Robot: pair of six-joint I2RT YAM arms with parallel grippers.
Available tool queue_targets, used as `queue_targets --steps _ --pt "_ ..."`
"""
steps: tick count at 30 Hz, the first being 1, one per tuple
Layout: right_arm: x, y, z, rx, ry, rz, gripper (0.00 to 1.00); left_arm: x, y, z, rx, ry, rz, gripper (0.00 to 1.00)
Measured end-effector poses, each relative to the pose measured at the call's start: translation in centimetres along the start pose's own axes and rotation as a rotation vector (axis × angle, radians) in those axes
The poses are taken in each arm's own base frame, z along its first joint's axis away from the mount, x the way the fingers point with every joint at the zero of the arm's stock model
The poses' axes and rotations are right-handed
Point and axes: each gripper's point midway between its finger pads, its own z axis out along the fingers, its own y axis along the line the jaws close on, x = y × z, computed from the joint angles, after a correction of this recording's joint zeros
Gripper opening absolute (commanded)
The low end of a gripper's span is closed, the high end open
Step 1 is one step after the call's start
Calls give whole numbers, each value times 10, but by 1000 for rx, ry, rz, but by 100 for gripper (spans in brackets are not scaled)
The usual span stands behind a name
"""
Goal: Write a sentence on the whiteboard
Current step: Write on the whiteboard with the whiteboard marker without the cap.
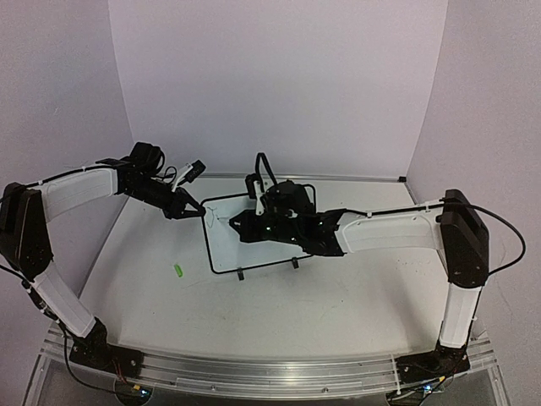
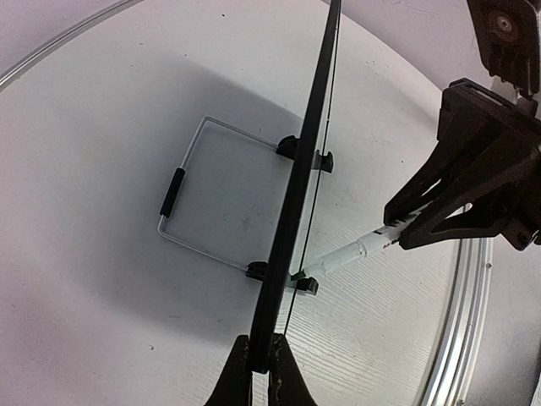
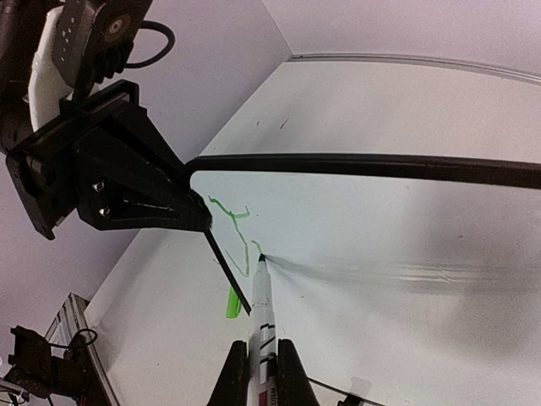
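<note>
The whiteboard (image 1: 254,247) stands tilted at the table's middle; the left wrist view shows it edge-on (image 2: 297,186). My left gripper (image 1: 199,210) is shut on its left frame edge (image 2: 260,365). My right gripper (image 1: 243,227) is shut on a white marker (image 3: 263,315) with a green tip. The tip touches the board face near the upper left corner. The sentence is only a few thin green strokes (image 3: 230,211) beside the tip. The marker also shows in the left wrist view (image 2: 355,251).
A small green marker cap (image 1: 178,271) lies on the table left of the board and shows in the right wrist view (image 3: 234,302). The board's wire stand (image 2: 190,199) rests on the table behind it. The walls stand close at the left, the back and the right.
</note>
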Motion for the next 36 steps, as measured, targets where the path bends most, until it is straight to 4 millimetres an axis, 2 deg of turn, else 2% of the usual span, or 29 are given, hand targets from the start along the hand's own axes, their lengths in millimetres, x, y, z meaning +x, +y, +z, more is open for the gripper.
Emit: queue_targets --steps 13,24,36 --pt "2 -6 -3 34 3 2 0 0 0 0 -2 0 -3 0" --pt "-8 -7 -8 57 -26 -7 0 0 0 0 -2 0 -4 0" --pt "-21 1 -6 39 -48 -6 0 0 0 0 -2 0 -4 0"
